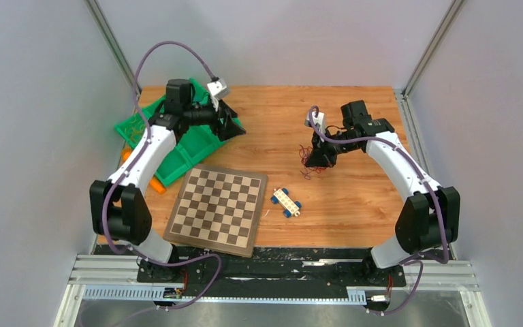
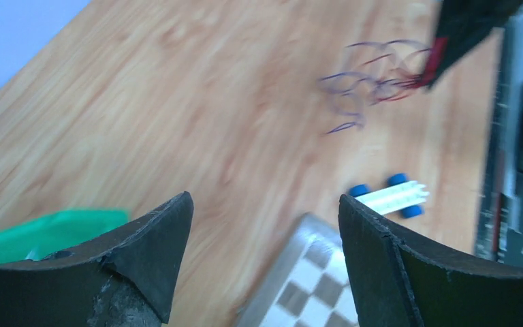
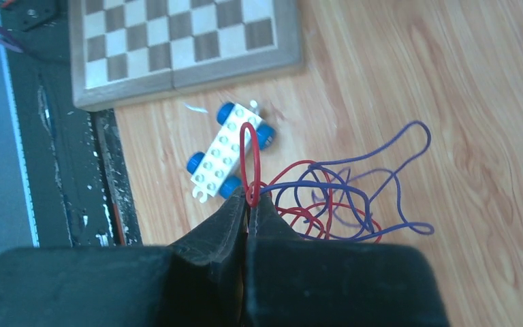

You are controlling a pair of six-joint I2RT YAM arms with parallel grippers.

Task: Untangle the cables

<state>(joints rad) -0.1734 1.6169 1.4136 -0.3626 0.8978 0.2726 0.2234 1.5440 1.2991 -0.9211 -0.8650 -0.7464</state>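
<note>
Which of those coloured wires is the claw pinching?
The red wire: its loop pokes out between the shut fingertips of the right gripper, while the blue wire spreads beside it.

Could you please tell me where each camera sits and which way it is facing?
Top: above and behind the bases, looking down on the table; left arm and right arm both show.
Left wrist: looking across the table toward the cables, between the fingers of the open left gripper.
Right wrist: looking down past the shut right gripper pinching the cables.
Shared: all show the toy car and chessboard.
</note>
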